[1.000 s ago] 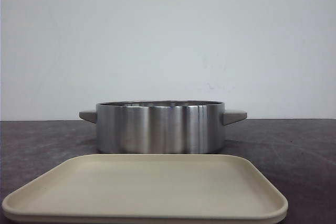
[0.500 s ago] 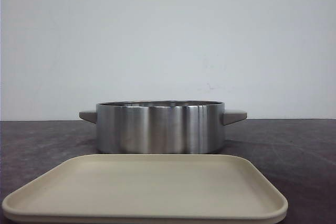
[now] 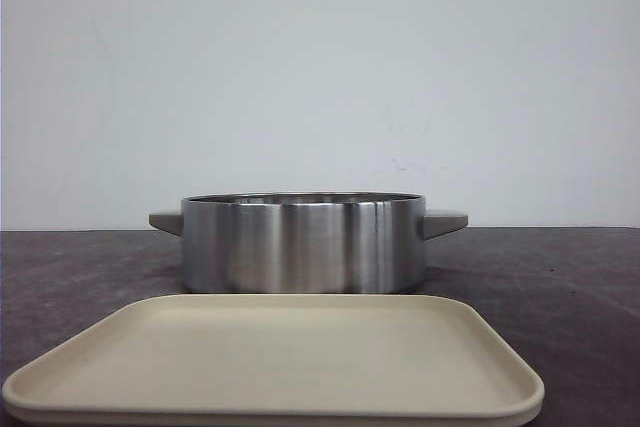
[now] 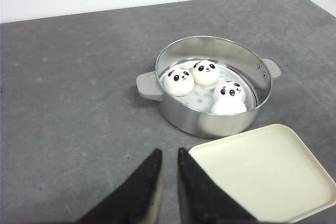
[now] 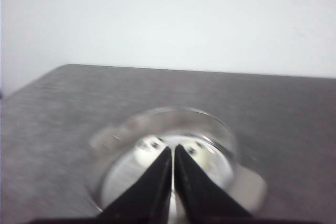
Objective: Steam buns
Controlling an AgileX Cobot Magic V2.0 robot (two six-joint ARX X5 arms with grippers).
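All four buns (image 4: 206, 85) sit inside the steel steamer pot (image 4: 210, 121), clustered on its perforated floor – three show panda faces, the one nearest the tray (image 4: 265, 169) is turned away. The cream tray lies flat on the grey counter (image 4: 73, 103) just beside the pot, nothing on it. Left gripper (image 4: 169, 156) hangs over the counter near the tray's corner, jaws nearly together, holding nothing. Right gripper (image 5: 172, 150) points at the pot from above – blurry view, jaws pressed together and empty.
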